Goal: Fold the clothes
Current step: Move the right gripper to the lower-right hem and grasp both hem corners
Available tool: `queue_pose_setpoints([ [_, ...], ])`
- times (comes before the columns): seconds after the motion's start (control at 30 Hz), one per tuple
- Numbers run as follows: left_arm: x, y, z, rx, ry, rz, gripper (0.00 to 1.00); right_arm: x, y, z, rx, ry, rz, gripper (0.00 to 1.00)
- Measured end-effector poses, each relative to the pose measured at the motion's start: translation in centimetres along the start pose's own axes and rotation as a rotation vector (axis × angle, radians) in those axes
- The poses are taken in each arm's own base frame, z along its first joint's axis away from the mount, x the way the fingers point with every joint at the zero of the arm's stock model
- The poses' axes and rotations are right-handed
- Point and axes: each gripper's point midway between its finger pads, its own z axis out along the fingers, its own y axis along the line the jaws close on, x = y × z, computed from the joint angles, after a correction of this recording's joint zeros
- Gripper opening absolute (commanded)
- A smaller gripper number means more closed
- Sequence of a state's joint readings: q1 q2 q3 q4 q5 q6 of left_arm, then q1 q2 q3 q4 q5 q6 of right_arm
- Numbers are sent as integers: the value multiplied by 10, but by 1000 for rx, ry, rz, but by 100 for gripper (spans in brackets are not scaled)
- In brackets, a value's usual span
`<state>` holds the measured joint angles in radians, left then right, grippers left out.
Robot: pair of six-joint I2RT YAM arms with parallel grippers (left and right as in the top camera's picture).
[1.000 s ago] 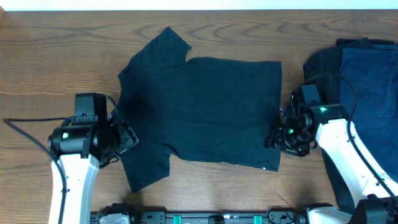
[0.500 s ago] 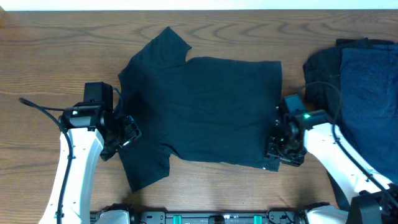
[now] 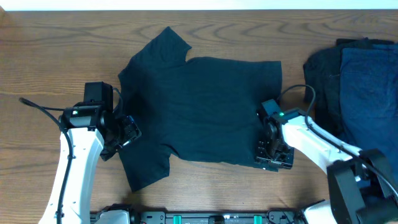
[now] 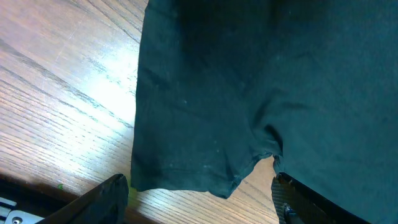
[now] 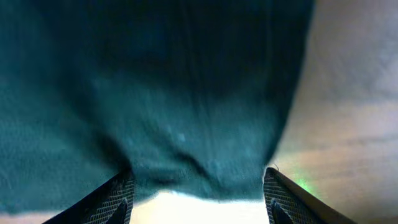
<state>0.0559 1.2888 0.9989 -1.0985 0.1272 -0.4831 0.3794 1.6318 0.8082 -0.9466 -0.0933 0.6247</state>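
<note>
Your black T-shirt (image 3: 205,106) lies spread flat on the worktop (image 3: 50,56), and everything else sits around it. Its two short sleeves point away at the shirt's left side, one at the far corner and one at the near corner, and its hem runs along the right side.

Your left end effector (image 3: 127,134) sits at the shirt's left edge, where the near sleeve meets the body. In the left wrist view, that end effector (image 4: 200,186) has its fingers (image 4: 109,199) spread wide, with the sleeve's edge lying between them and nothing gripped.

Your right end effector (image 3: 273,158) is over the shirt's near right hem corner. The right wrist view is blurred, but that end effector (image 5: 199,183) is also spread apart, with dark cloth reaching down between its fingers (image 5: 118,196). You cannot tell whether they touch the fabric.

To the right of the shirt, apart from its hem, a navy garment (image 3: 367,81) lies on top of a black garment (image 3: 320,68).
</note>
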Motion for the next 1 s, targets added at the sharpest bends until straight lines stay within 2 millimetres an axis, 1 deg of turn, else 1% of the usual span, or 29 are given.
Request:
queue_pose_setpoints([
  [0.2, 0, 0, 0, 0, 0, 0, 76, -4, 2, 2, -5, -9, 1, 64],
  [0.27, 0, 0, 0, 0, 0, 1, 76, -5, 3, 2, -8, -16, 0, 65],
  [0.3, 0, 0, 0, 0, 0, 1, 76, -6, 3, 3, -9, -19, 0, 63],
  [0.4, 0, 0, 0, 0, 0, 1, 76, -6, 4, 4, -23, -26, 0, 61],
  [0.6, 0, 0, 0, 0, -1, 1, 75, -7, 0, 5, -35, -38, 29, 43],
  [0.7, -1, 0, 0, 1, -2, 1, 75, -8, -4, 5, -41, -31, 55, 31],
  [0.77, -1, -1, 0, 2, -4, 2, 75, -9, -8, 5, -43, -26, 68, 17],
  [0.8, -1, -1, 0, 3, -6, 2, 75, -9, -9, 5, -41, -24, 71, 14],
  [0.93, -1, -1, 2, -2, 3, 8, 75, -10, -13, 5, -45, -22, 76, 16],
  [1.0, -1, 0, 6, -11, 17, 7, 75, -10, -12, 5, -48, -21, 72, 23],
])
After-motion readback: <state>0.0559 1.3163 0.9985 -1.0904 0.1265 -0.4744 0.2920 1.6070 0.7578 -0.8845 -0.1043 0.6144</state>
